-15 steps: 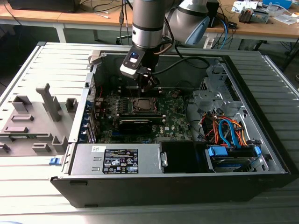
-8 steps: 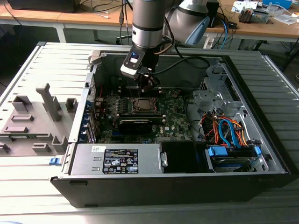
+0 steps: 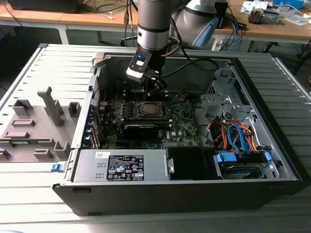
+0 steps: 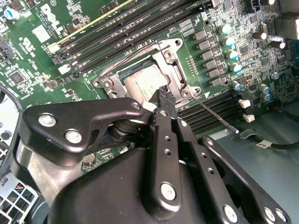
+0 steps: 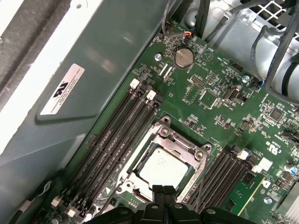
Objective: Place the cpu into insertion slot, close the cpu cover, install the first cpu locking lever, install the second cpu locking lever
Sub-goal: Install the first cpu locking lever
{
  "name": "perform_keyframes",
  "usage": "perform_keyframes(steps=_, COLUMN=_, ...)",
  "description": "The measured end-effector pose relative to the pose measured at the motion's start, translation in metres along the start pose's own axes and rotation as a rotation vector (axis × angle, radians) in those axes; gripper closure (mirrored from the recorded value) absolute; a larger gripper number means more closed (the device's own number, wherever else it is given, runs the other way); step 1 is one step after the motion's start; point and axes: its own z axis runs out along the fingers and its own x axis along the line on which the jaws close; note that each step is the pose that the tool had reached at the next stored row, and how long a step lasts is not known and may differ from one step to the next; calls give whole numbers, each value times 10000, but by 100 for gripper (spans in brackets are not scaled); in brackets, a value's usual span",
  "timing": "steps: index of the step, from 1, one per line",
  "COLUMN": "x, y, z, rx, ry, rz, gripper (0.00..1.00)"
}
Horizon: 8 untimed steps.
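The cpu lies flat in the insertion slot, its silver-grey top showing in both wrist views. The cpu cover is down around it as a silver frame. One thin locking lever sticks out slantwise from the socket's corner, over the memory slots; the first wrist view has the same lever beside the socket. My gripper hangs just above the socket's edge, close to that lever's root. Its fingers are shut, tips together, with nothing visible between them.
The motherboard sits deep inside the open computer case. Memory slots flank the socket on both sides. A power supply and a drive bay with orange and blue cables fill the near side. A grey fixture stands outside on the exterior view's left.
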Motion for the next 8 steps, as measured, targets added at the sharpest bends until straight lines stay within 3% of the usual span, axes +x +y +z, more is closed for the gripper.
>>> perform_keyframes(steps=8, x=0, y=0, z=0, rx=-9, ry=-12, rz=-241, gripper=89)
